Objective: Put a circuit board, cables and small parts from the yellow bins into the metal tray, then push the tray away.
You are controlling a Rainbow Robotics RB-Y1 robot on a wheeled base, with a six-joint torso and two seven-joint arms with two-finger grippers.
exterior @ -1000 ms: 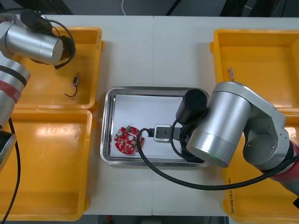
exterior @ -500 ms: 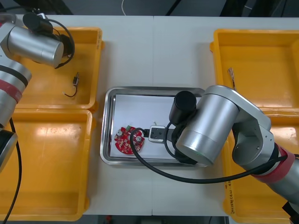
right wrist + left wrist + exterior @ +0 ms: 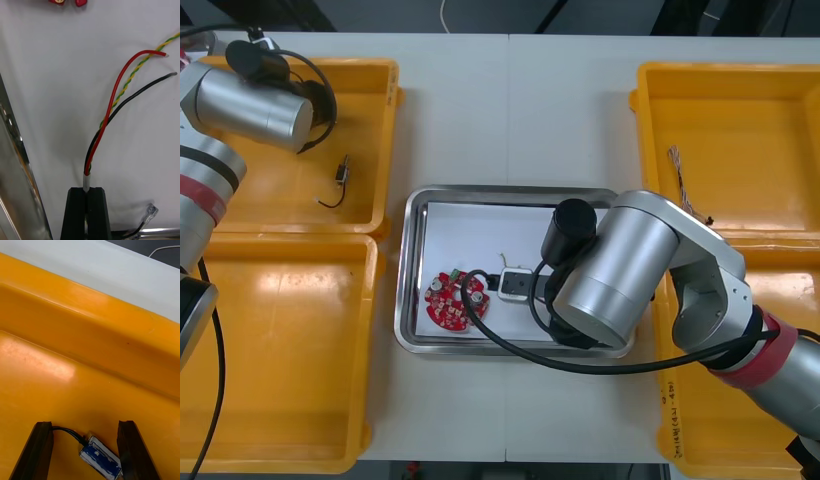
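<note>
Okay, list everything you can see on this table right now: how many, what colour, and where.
yellow bins: four, yellow, two at each side of the table
metal tray: one, shiny rim, white inside, between the bins
circuit board: one, red, round, near left part of the tray
cable bundle: one, red, black and yellow-green twisted wires, over the tray's white inside
black cable: one, black, far left bin
thin cables: a small bunch, colour unclear, far right bin
blue-silver part: one, on a black wire, on a bin floor
left gripper: one, black, open around the blue-silver part
right gripper: one, black, shut on the cable bundle, over the tray
</note>
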